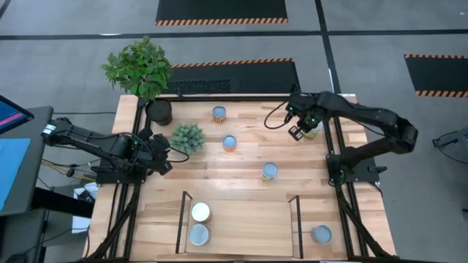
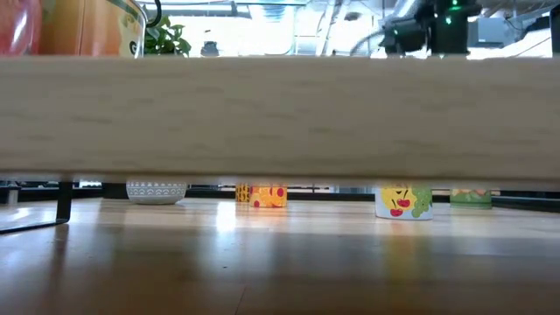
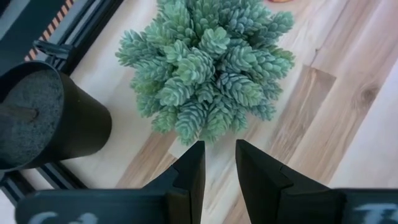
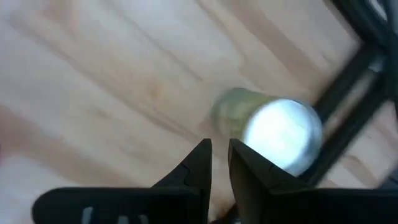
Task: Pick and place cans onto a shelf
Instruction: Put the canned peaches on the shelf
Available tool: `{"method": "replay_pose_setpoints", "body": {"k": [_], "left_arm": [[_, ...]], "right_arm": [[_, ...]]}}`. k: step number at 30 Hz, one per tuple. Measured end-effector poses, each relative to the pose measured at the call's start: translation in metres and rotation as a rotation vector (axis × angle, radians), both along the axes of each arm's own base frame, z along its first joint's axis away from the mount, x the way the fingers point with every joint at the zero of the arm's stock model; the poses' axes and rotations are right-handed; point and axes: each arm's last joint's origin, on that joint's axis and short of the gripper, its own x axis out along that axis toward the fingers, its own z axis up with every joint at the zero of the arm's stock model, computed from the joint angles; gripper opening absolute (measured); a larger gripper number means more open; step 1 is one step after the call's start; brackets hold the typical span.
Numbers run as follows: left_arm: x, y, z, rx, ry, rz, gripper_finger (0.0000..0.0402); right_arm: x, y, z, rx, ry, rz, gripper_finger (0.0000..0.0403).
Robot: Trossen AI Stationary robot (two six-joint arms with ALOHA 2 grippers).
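Note:
Several small cans stand on the wooden table: one at the far middle (image 1: 219, 113), one nearer (image 1: 229, 142), one in the middle (image 1: 270, 171), one at the near right (image 1: 321, 234). A white-topped can (image 1: 200, 212) and a silvery one (image 1: 199, 234) stand on the shelf (image 1: 245, 226) at its left end. My right gripper (image 1: 298, 132) hangs above the table at the far right, narrowly open and touching nothing, right beside a can (image 4: 283, 134) with a pale label. My left gripper (image 1: 165, 158) hovers at the left, narrowly open and touching nothing.
A small blue-green succulent (image 3: 208, 62) sits just beyond my left gripper (image 3: 219, 152), with a black plant pot (image 3: 43, 118) and its leafy plant (image 1: 139, 67) at the far left corner. Dark frame rails (image 1: 338, 183) run along the table's sides. The shelf board (image 2: 280, 114) crosses the low view.

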Motion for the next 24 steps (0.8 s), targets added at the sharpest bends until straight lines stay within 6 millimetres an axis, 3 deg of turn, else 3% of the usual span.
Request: {"method": "replay_pose_setpoints", "body": {"k": [12,24], "left_arm": [[0.004,-0.001,0.001,-0.01,-0.04,-0.003,0.008],[0.004,-0.001,0.001,-0.009,-0.039,-0.005,0.008]], "right_arm": [[-0.009,-0.01,-0.026,-0.025,0.016,-0.064,0.0086],[-0.008,-0.014,-0.031,-0.026,0.035,-0.114,0.0179]]}}
